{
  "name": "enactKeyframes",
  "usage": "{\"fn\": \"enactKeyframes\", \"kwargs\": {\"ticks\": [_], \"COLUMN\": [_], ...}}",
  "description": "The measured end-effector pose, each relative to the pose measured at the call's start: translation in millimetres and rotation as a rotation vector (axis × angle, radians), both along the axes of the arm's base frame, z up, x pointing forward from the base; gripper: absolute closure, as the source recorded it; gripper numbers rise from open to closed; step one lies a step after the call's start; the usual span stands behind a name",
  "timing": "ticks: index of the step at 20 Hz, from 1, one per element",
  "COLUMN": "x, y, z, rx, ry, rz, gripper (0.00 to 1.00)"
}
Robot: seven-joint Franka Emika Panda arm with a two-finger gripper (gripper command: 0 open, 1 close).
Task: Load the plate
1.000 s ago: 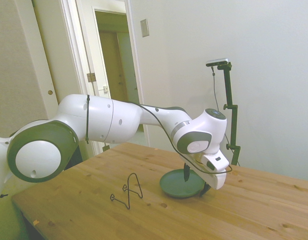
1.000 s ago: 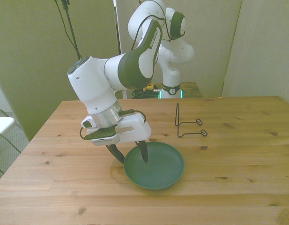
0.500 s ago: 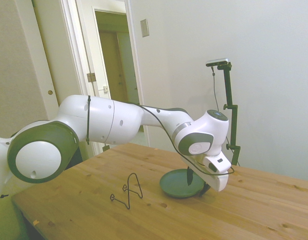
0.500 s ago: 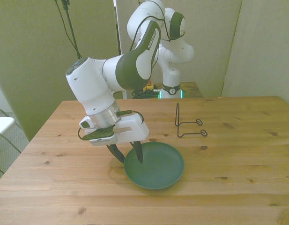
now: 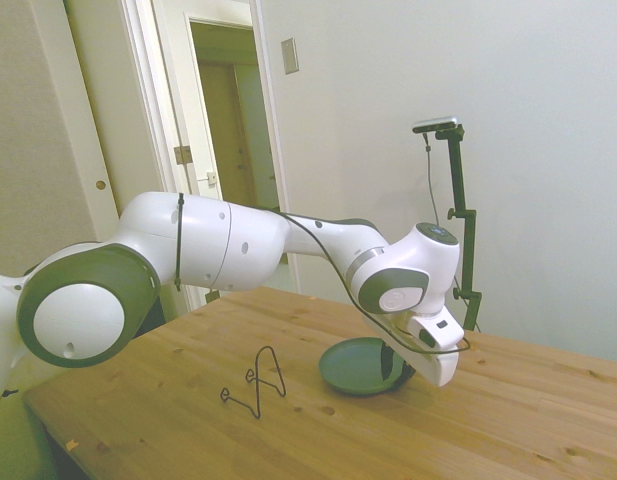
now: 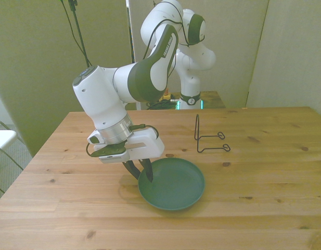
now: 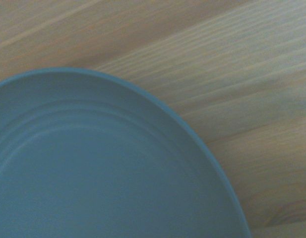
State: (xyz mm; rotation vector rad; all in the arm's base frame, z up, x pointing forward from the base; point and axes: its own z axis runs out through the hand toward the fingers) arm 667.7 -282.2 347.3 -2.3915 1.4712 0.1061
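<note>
The teal plate (image 6: pixel 177 185) lies flat on the wooden table (image 6: pixel 264 172), toward the front middle in the front view. My gripper (image 6: pixel 140 172) points down at the plate's rim on the front view's left. One dark finger stands outside the rim and the other inside over the dish, a narrow gap still between them. From the side, the gripper (image 5: pixel 399 370) sits at the plate's (image 5: pixel 350 366) right edge. In the wrist view, the plate (image 7: pixel 93 173) fills most of the picture, with bare wood beyond its rim.
A thin black wire stand (image 6: pixel 204 138) sits on the table behind the plate, toward the front view's right; the wire stand (image 5: pixel 260 381) shows left of the plate in the side view. A doorway opens behind the table.
The fingers have drawn together around the plate's rim; the inner finger has slid across the dish toward the rim. The wrist has shifted slightly. The plate has not moved.
</note>
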Motion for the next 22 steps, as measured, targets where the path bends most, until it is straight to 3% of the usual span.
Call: {"fn": "enactKeyframes", "kwargs": {"ticks": [13,22], "x": [0,-21], "y": [1,13], "z": [10,105], "rx": [0.005,0.038], "ry": [0.003,0.009], "rz": [0.002,-0.037], "gripper": [1.00,1.00]}}
